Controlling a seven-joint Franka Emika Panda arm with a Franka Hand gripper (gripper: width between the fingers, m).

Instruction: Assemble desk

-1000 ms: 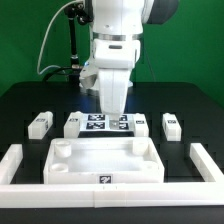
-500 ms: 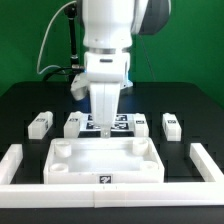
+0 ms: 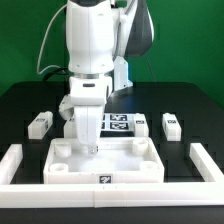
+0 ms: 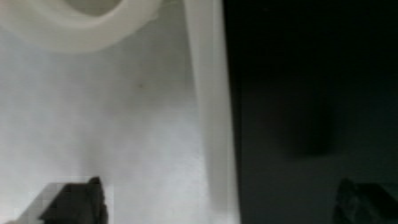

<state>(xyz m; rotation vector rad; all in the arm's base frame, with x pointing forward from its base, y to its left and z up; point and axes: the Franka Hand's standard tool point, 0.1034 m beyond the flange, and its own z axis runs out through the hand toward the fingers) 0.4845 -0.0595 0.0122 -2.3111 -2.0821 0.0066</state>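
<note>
The white rimmed tabletop (image 3: 105, 163) lies at the front centre of the black table, with round sockets in its corners. My gripper (image 3: 88, 147) hangs low over its back edge, a little left of the middle, open and holding nothing. In the wrist view the tabletop's rim (image 4: 199, 100) runs between the two dark fingertips (image 4: 71, 205), one over the white panel and one over the black table, and a round socket (image 4: 89, 15) shows. Two leg blocks lie at the exterior view's left and two leg blocks (image 3: 142, 123) (image 3: 171, 125) at its right. My arm covers the spot behind the gripper.
The marker board (image 3: 117, 123) lies behind the tabletop, partly covered by my arm. A low white border wall (image 3: 20, 163) runs round the front and both sides, close to the tabletop. Black cables hang at the back left.
My arm has swung toward the exterior view's left and come down, from over the marker board to the tabletop's back edge, a little left of the middle. The jaws stay wide apart.
</note>
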